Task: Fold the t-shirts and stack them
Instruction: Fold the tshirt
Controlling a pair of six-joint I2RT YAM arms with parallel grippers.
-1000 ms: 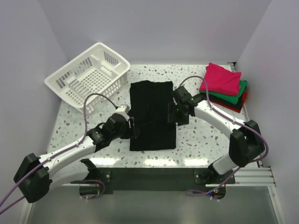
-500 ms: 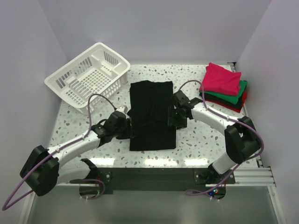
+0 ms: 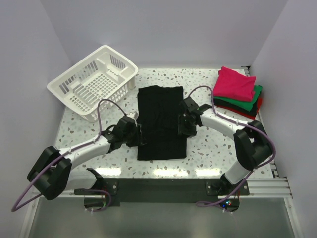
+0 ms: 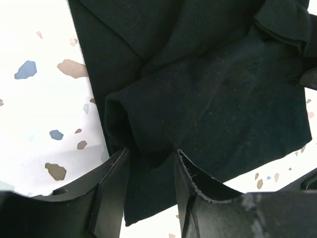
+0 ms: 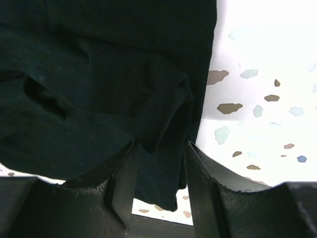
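Observation:
A large black t-shirt lies folded into a long strip in the middle of the table. My left gripper is at its left edge and is closing around a raised fold of the cloth between its fingertips. My right gripper is at the shirt's right edge and is closing around a fold in the same way. A stack of folded t-shirts stands at the back right: magenta-pink on top, green under it, then red and black.
A white slatted basket lies tilted at the back left. The speckled table shows on both sides of the shirt. Side walls stand close on the left and right.
Both grippers have moved down at the side edges of the black shirt. The left elbow has shifted. The shirt lies where it was.

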